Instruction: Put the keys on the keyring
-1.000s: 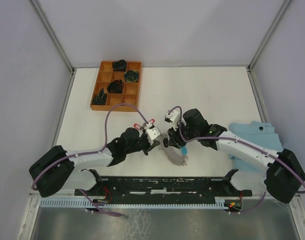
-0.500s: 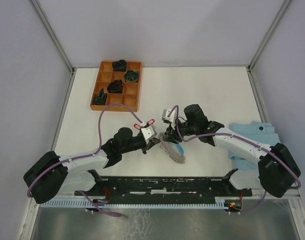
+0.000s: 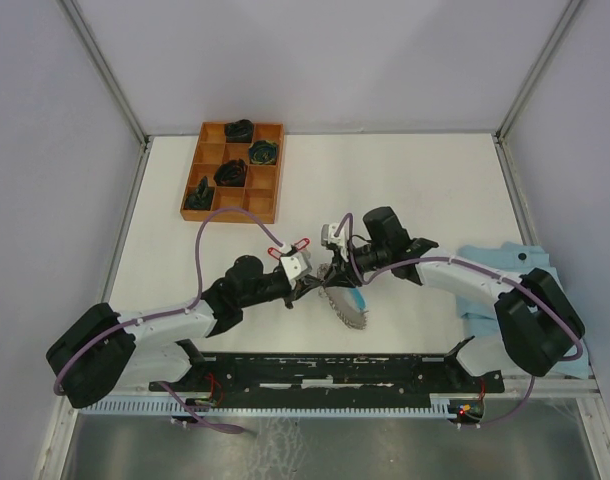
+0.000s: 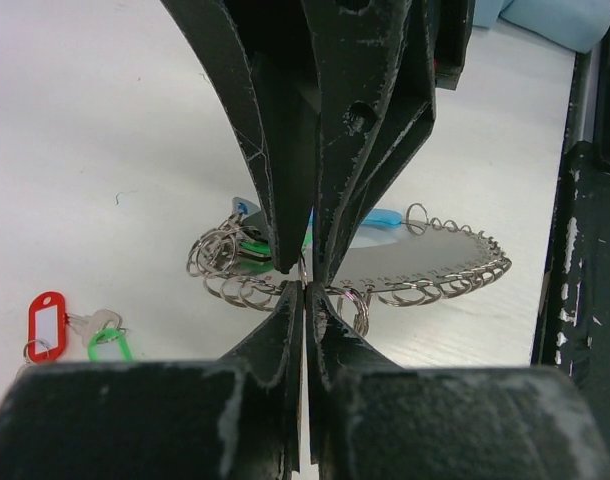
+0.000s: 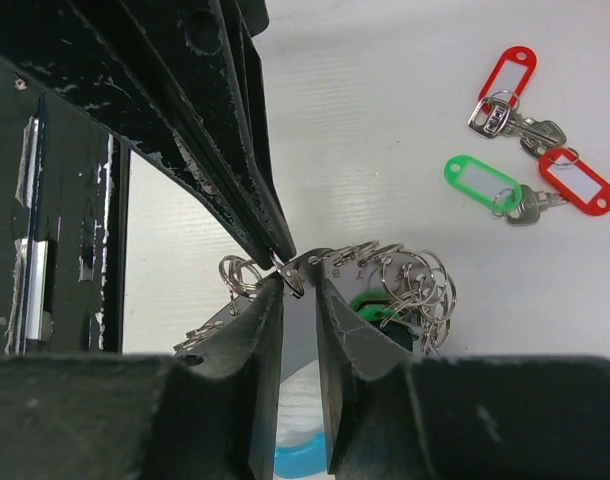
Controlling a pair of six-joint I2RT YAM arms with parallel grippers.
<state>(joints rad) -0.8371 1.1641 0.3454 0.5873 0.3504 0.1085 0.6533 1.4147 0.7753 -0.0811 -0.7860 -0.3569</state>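
Note:
The keyring (image 3: 351, 310) is a silver plate edged with many small split rings, with a light-blue part (image 3: 358, 298), held up off the table by my left gripper. My left gripper (image 3: 312, 286) is shut, pinching one thin ring (image 4: 305, 272) at the plate's rim. My right gripper (image 5: 300, 290) meets it tip to tip over the same rim (image 5: 303, 315), jaws a narrow gap apart with nothing pinched. Loose keys lie on the table: two with red tags (image 5: 510, 72) (image 5: 582, 183) and one green (image 5: 481, 182). Another green tag (image 5: 370, 304) hangs among the rings.
An orange compartment tray (image 3: 207, 195) with dark items stands at the back left. A light-blue cloth (image 3: 505, 265) lies at the right under the right arm. The black base rail (image 3: 335, 370) runs along the near edge.
The right gripper has moved left onto the plate's rim beside the left fingertips and its jaws have narrowed. The left gripper stays shut, raised slightly.

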